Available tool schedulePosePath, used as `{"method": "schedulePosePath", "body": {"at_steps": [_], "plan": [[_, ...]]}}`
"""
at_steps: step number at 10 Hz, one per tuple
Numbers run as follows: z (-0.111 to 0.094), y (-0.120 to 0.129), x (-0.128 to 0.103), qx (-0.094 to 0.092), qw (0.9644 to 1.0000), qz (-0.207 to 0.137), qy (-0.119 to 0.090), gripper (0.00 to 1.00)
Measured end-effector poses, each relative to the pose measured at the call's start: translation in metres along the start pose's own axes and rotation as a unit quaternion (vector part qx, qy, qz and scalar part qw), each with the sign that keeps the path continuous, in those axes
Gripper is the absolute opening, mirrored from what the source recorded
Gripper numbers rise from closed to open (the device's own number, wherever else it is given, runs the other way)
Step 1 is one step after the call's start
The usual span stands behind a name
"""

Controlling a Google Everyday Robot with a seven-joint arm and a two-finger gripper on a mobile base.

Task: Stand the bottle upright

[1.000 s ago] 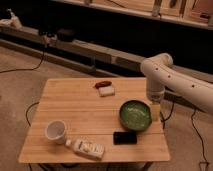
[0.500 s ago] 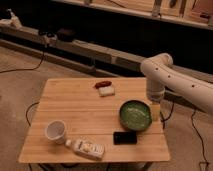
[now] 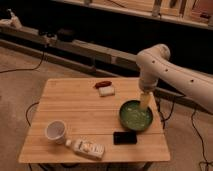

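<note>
The bottle (image 3: 86, 147) is small and white with a yellow-orange label. It lies on its side near the front edge of the wooden table (image 3: 75, 107), its cap toward the white mug (image 3: 55, 131) just to its left. My gripper (image 3: 144, 102) hangs from the white arm (image 3: 165, 70) at the right side of the table, over the far rim of the green bowl (image 3: 135, 116). It is well to the right of the bottle and higher up.
A black flat device (image 3: 124, 137) lies in front of the bowl. A small white block (image 3: 106, 90) and a red object (image 3: 101, 83) sit near the table's back edge. Cables run along the floor, and a shelf stands behind.
</note>
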Motion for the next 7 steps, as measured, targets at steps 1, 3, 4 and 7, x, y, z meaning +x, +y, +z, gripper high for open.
{"method": "schedulePosePath", "body": {"at_steps": [1, 3, 4, 7], "plan": [[-0.020, -0.001, -0.024, 0.021, 0.9990, 0.010, -0.040, 0.80], [-0.048, -0.002, -0.056, 0.045, 0.9947, 0.021, -0.090, 0.80], [-0.050, -0.002, -0.059, 0.046, 0.9943, 0.020, -0.094, 0.80], [-0.049, 0.002, -0.061, 0.040, 0.9941, 0.021, -0.099, 0.80]]}}
